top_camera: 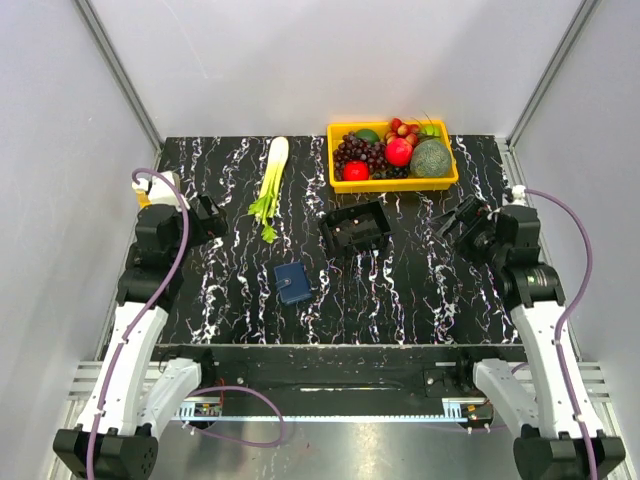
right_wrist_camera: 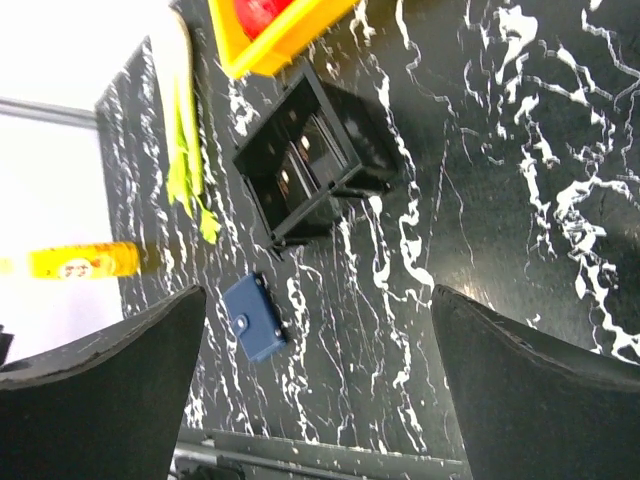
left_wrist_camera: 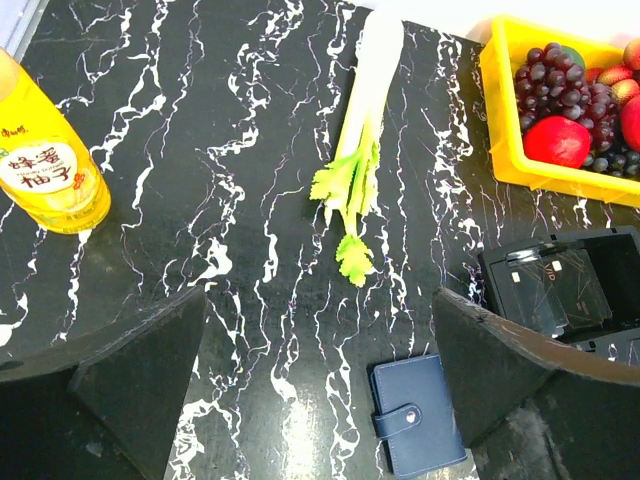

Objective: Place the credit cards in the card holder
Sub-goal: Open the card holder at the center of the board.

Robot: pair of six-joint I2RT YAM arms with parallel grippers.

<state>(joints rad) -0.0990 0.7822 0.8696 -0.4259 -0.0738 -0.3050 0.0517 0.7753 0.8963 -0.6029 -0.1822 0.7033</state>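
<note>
The card holder (top_camera: 293, 283) is a small navy wallet, snapped shut and lying flat on the marble table near the front centre. It shows in the left wrist view (left_wrist_camera: 420, 415) and in the right wrist view (right_wrist_camera: 253, 317) as well. Dark credit cards (left_wrist_camera: 535, 290) lie inside a black open tray (top_camera: 327, 232) behind the holder, and the right wrist view also shows these cards (right_wrist_camera: 305, 150). My left gripper (top_camera: 210, 218) hovers open at the left with nothing between its fingers (left_wrist_camera: 320, 330). At the right, my right gripper (top_camera: 455, 218) is open and empty too (right_wrist_camera: 318, 320).
A yellow basket (top_camera: 393, 183) of fruit stands at the back right. A celery stalk (top_camera: 270, 185) lies at the back, left of centre. A yellow drink bottle (left_wrist_camera: 45, 165) stands at the far left, by the left arm. The table's front edge (right_wrist_camera: 320, 455) is near.
</note>
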